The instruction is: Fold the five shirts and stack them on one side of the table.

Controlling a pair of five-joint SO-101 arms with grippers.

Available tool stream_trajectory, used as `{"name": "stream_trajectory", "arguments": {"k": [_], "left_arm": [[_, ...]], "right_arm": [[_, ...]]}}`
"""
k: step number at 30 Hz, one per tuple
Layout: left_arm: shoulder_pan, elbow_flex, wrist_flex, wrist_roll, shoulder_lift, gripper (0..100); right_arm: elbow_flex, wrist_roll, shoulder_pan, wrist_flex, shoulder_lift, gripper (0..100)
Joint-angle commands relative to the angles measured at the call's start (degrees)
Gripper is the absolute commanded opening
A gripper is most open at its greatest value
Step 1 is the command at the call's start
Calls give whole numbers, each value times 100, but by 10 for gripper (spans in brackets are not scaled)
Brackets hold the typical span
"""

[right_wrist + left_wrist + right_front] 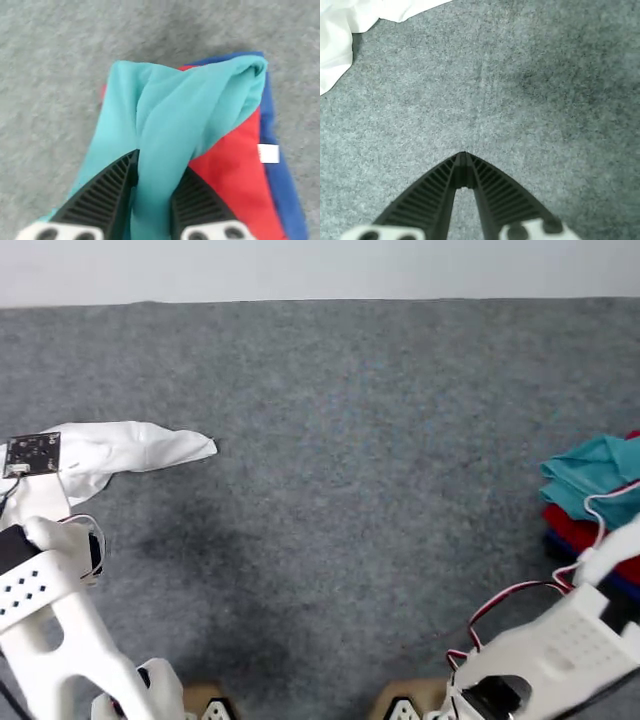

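We noted the right gripper (160, 164) closed on a bunched ridge of the teal shirt (170, 105), the cloth filling the gap between its jaws. That shirt lay on top of the red shirt (230, 165), which sat on the blue shirt (285, 200); the stack (580, 530) was at the right edge of the grey table (350, 420). The left gripper (465, 157) hung over bare table with its jaws pressed together and nothing between them, the white shirt (130, 450) lying crumpled near it at the table's left edge. We judged the step in hand to be settling the teal shirt on the stack. Its top layer was rucked and skewed against the red one, so a good placement would call for drawing the pinched fold flat and square with the edges beneath before letting go, then lifting straight off so the cloth does not drag. The white shirt looked unfolded and not yet stacked.
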Motion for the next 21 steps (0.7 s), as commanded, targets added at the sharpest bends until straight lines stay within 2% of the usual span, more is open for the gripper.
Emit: {"name": "stream_trajectory", "arguments": {"k": [1, 9, 14, 16, 21], "left_arm": [[26, -13, 18, -35, 0, 3], [26, -13, 18, -35, 9, 3], [26, -13, 44, -35, -9, 3], [26, -4, 44, -35, -9, 3], [26, -4, 44, -35, -18, 3]], "right_arm": [[-202, 273, 303, -110, 66, 9], [-202, 818, 778, -75, 690, 35], [-211, 809, 822, 286, 532, 262], [-211, 800, 708, 435, 189, 311], [-211, 800, 145, 576, -620, 292]]}}
